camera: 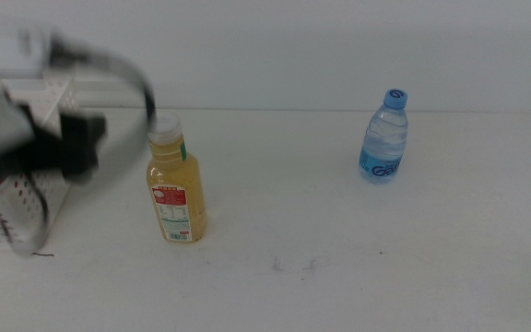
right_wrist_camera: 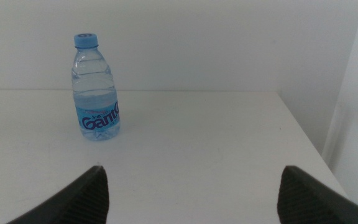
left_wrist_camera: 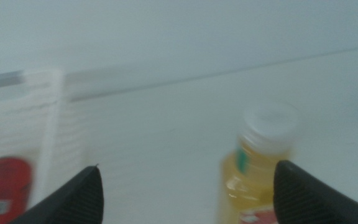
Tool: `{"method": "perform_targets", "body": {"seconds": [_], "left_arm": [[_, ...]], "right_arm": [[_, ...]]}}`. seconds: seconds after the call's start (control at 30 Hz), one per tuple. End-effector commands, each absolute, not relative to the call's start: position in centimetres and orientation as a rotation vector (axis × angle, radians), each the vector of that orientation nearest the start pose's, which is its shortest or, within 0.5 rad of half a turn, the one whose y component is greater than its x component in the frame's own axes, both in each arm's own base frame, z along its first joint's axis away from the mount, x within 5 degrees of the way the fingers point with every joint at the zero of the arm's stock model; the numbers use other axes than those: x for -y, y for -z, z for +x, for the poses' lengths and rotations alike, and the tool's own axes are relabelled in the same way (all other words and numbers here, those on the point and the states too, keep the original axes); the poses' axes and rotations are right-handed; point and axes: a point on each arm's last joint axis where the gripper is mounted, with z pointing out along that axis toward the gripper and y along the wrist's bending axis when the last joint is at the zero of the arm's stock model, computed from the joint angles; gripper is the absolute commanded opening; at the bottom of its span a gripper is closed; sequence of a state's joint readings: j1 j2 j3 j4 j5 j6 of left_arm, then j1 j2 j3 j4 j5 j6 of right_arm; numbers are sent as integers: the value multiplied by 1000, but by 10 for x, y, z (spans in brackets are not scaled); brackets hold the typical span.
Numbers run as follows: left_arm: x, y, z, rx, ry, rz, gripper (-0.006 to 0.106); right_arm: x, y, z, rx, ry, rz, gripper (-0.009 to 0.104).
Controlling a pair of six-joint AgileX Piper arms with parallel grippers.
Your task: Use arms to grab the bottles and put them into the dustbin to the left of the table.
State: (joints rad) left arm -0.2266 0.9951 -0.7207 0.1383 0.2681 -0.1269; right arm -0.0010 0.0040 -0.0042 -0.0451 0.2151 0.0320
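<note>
The yellow juice bottle (camera: 176, 189) with a white cap stands upright on the table, left of centre. My left gripper (camera: 79, 146) is blurred and hangs just left of it, above the white dustbin (camera: 7, 217). In the left wrist view that gripper (left_wrist_camera: 188, 190) is open with nothing between its jaws. The same view shows the juice bottle (left_wrist_camera: 253, 171) ahead and a red can (left_wrist_camera: 5, 186) lying inside the dustbin (left_wrist_camera: 48, 118). The clear water bottle (camera: 383, 138) stands upright at the back right. My right gripper (right_wrist_camera: 191, 193) is open, some way short of the water bottle (right_wrist_camera: 96, 93).
The white table (camera: 339, 258) carries a few small dark scuff marks (camera: 293, 265) near the front. Its right edge (right_wrist_camera: 303, 137) shows in the right wrist view. A pale wall runs behind the table.
</note>
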Motion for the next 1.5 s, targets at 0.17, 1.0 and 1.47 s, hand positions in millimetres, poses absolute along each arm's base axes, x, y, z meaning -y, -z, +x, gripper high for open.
{"method": "perform_targets", "body": {"seconds": [0.17,1.0,1.47], "left_arm": [[50,-216,154,-1651,308,255,94],[84,-145,241,-1773,432,329,94],[93,-125,281,-1810,440,300,94]], "right_arm": [[1,-195,56,-1686,20,-12,92],[1,-195,56,-1686,20,-12,92],[1,-195,56,-1686,20,-12,92]]}}
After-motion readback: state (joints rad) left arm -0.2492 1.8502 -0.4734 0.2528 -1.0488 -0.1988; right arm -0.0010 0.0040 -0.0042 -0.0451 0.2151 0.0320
